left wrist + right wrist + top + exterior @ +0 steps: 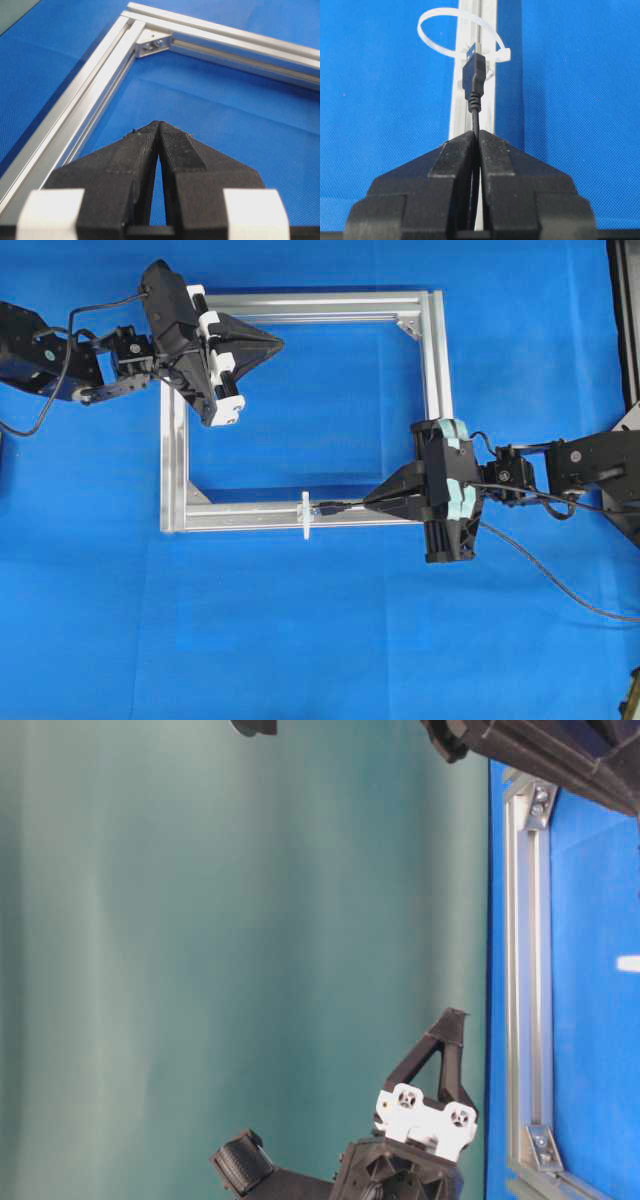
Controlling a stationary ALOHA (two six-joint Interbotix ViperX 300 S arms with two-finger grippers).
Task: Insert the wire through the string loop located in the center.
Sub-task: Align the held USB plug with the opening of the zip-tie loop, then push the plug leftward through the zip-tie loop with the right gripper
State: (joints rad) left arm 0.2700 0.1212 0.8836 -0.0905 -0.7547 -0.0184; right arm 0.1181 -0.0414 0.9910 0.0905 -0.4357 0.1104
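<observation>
We see the right gripper (479,134) with its two black fingers (451,159) pressed together around the wire (475,116), which runs out between the tips and ends in a dark plug with a metal tip. From the right wrist camera, that plug sits just in front of the string loop (435,20), a thin white ring fixed upright on the frame bar; the metal tip overlaps the lower edge of the ring, but we cannot tell whether it has entered the opening. From overhead, the right gripper (372,502) lies along the bottom bar of the aluminium frame (434,360), the wire (345,506) stretches left from its tips, and the string loop (305,515) appears as a short white sliver at about the middle of that bar, with the plug just beside it.

The left gripper (159,124) has its fingers (180,150) closed tip to tip with nothing between them. Overhead it (276,340) hangs over the upper left part of the frame, well apart from the loop.

By our count there are two grippers, one wire, one loop and one rectangular frame of four bars, all on the blue cloth (320,640).
</observation>
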